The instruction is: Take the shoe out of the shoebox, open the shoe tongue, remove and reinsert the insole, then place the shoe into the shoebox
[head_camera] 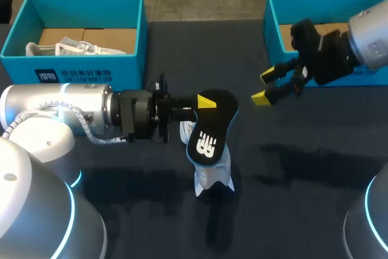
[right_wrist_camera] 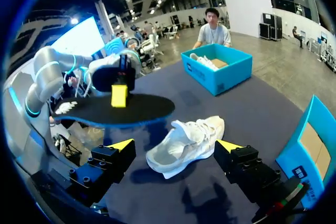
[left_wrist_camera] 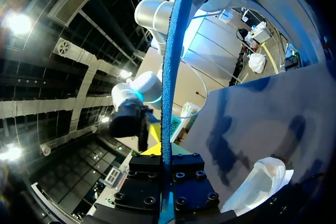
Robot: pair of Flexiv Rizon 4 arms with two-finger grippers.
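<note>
Dark table [head_camera: 315,210]; second white shoe [head_camera: 76,48], far left corner.

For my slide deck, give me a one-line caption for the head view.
Left hand holds the black insole above the white shoe while the open right hand hovers nearby.

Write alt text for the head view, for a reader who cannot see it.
The left gripper holds a black insole over a white shoe lying on the dark table. The right gripper hangs open near a blue box at the far right; a blue shoebox at the far left holds another shoe.
</note>
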